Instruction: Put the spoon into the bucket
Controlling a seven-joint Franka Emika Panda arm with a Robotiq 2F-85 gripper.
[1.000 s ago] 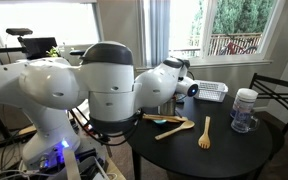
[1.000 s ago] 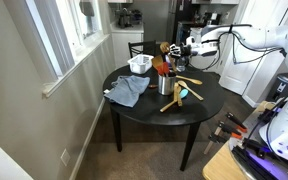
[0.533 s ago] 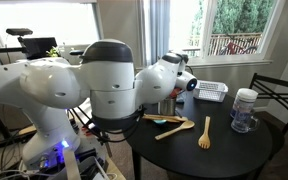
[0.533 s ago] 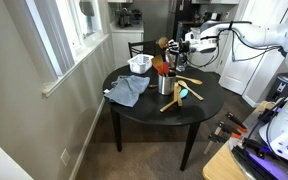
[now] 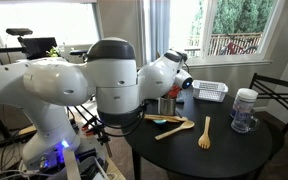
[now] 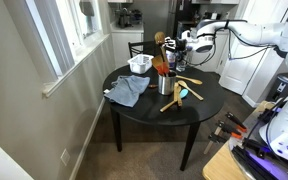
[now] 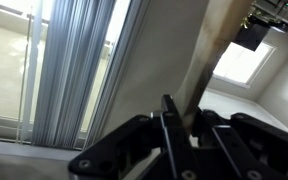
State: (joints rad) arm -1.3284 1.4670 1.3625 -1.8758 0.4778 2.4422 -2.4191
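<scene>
In an exterior view my gripper (image 6: 177,42) hangs above the far side of the round black table (image 6: 199,108), shut on a wooden spoon (image 6: 161,39) whose head sticks out to the left. The silver bucket (image 6: 167,86) stands on the table below and slightly nearer, with red-handled utensils upright in it. The wrist view shows the black fingers (image 7: 168,122) clamped on the spoon's pale handle (image 7: 210,50), which rises toward the top of the picture. The bucket (image 5: 168,105) is partly hidden behind my arm in an exterior view.
Loose wooden utensils (image 5: 175,129) and a teal spoon (image 6: 181,95) lie beside the bucket. A white slotted basket (image 5: 210,91), a clear jar with a white lid (image 5: 244,110) and a grey-blue cloth (image 6: 129,90) also sit on the table. A black chair (image 5: 284,95) stands close by.
The gripper has risen and shifted a little to the left with the spoon in it. Everything on the table has stayed put.
</scene>
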